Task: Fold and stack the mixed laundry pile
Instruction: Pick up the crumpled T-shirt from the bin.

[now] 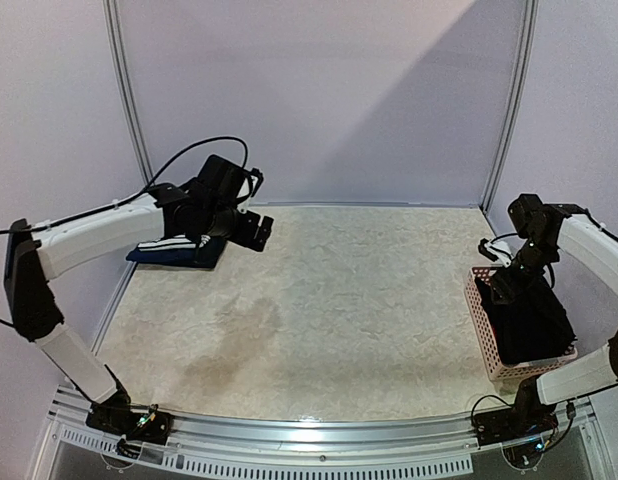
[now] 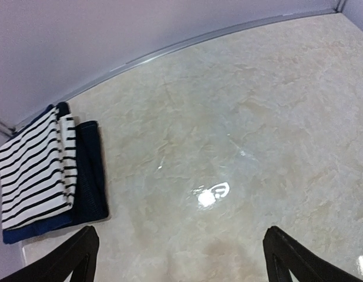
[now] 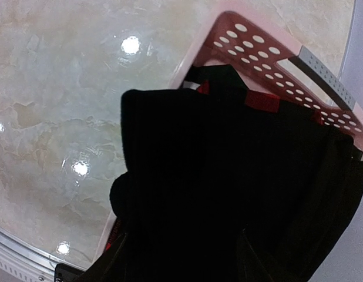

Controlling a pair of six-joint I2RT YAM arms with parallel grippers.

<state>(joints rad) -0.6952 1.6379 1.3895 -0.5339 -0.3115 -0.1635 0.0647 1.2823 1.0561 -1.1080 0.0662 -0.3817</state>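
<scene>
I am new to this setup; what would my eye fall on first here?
First, the big black shirt heaped in the pink basket at the table's right edge, spilling over its rim, with the right gripper at it. Then the folded striped tank top lying on a navy piece in the far left corner, near the open left gripper.

A shirt (image 1: 529, 320) lies heaped in the basket (image 1: 483, 328) on the table (image 1: 339, 300). Far left of the basket, a top (image 2: 34, 170) rests on another folded garment (image 2: 90, 176).
</scene>
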